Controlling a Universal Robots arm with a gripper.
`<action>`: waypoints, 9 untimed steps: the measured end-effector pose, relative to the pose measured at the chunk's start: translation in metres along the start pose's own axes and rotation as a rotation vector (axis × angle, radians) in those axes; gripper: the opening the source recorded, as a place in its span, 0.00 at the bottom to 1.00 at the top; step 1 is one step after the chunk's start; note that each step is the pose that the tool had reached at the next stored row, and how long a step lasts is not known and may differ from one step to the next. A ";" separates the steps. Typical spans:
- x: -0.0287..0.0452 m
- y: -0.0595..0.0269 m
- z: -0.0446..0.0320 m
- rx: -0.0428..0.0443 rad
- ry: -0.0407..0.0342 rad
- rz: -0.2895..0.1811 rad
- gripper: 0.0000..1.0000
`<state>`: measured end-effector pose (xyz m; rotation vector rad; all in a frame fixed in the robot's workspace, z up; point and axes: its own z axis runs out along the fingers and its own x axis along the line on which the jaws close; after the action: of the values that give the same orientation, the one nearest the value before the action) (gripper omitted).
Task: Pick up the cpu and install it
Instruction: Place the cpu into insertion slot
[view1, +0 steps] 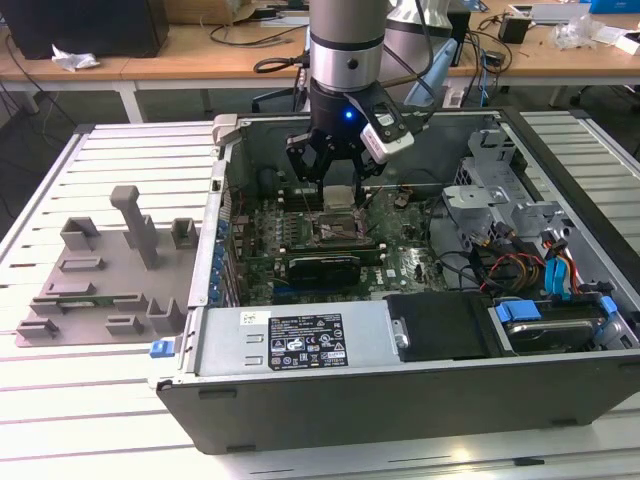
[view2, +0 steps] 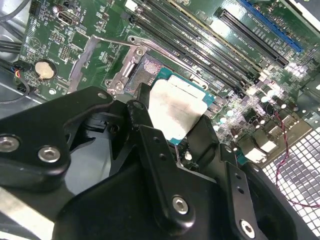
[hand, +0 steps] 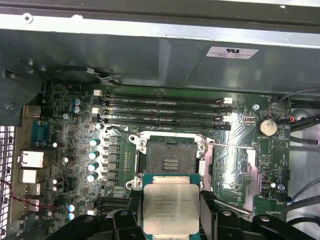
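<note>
Open computer case (view1: 400, 400) laid flat on slatted table (view1: 100, 420); arm positioned inside, over motherboard (hand: 65, 100). Gripper (view1: 338, 182) seen closed on cpu (hand: 170, 207), fingers (hand: 207, 210) clamped against two opposite edges, metal top up. Cpu held clear of board, near open socket (hand: 170, 157), not seated. Judged: placement step in hand. Chip best kept level, squared to socket frame, lowered straight; exposed contacts likely bent if tilted.

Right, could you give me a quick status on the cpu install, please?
One gripper, shut on cpu. Held above motherboard, not yet seated. Open socket exposed, nothing across it.
</note>
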<state>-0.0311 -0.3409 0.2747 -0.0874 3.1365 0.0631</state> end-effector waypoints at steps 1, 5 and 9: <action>0.0000 0.0000 0.0000 -0.0001 0.0000 0.000 0.55; 0.0000 0.0000 0.0000 -0.0001 0.0000 0.000 0.55; 0.0000 0.0000 0.0001 0.0001 -0.0022 0.054 0.55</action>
<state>-0.0311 -0.3408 0.2747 -0.0019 3.1366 0.0632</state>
